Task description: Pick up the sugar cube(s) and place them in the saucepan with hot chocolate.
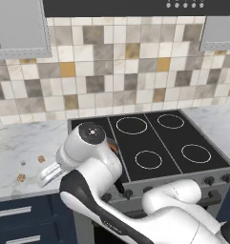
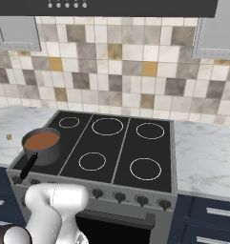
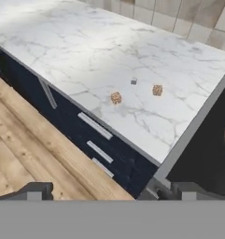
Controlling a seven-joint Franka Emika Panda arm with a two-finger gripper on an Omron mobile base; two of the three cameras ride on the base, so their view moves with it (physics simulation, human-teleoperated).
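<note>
Three sugar cubes lie on the marble counter left of the stove: two speckled orange-brown ones (image 3: 116,97) (image 3: 157,90) and a tiny greyish one (image 3: 133,82). The left base view shows them too (image 1: 41,158) (image 1: 21,177) (image 1: 23,163). The saucepan with hot chocolate (image 2: 41,143) stands on the stove's front left burner, its black handle (image 2: 29,166) pointing toward the front edge. My gripper (image 3: 107,192) is open and empty. It hovers above the counter's front edge, short of the cubes, and shows beside them in the left base view (image 1: 48,174). The arm hides most of the saucepan there.
The black stove top (image 1: 164,143) has several ringed burners and knobs along its front. Dark blue drawers with metal handles (image 3: 95,126) sit below the counter, with wooden floor (image 3: 34,140) beneath. A tiled wall (image 1: 111,71) backs the counter.
</note>
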